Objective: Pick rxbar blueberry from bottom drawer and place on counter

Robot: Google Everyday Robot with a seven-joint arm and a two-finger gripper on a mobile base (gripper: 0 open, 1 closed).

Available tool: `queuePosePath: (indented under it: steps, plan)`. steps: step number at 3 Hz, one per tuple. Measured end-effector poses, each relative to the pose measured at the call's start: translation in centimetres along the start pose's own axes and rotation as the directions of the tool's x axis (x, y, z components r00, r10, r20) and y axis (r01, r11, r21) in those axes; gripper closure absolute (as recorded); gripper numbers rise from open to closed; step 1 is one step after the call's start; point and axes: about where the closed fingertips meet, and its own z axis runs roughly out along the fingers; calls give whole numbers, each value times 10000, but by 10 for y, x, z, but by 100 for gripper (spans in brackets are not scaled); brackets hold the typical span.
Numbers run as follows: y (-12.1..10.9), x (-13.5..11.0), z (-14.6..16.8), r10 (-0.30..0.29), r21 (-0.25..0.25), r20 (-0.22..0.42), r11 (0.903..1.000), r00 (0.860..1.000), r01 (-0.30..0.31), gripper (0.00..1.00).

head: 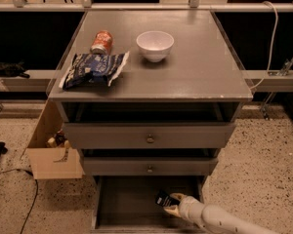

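The bottom drawer (122,204) stands pulled open under the cabinet, its grey inside showing. My gripper (170,205) reaches into its right half from the lower right, on a white arm. It is shut on the rxbar blueberry (161,198), a small dark wrapper with white marks that sticks out tilted to the upper left of the fingers, well clear of the drawer floor. The counter (200,67) is the flat grey top of the cabinet, well above the gripper.
On the counter sit a white bowl (155,45), a red can on its side (101,41) and a blue-and-white snack bag (94,68). Two upper drawers (150,136) overhang the bottom one. A cardboard box (51,155) stands on the floor at left.
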Motion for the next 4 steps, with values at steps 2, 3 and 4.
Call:
queuePosePath:
  steps: [2,3,4]
  plan:
    - [-2,-19,-29,-458,540,171,9975,9988,448,100]
    - [7,-47,-71,-908,1168,508,9896,9946,844,100]
    - [20,-97,-125,-1929,1954,414,9638,9803,1814,100]
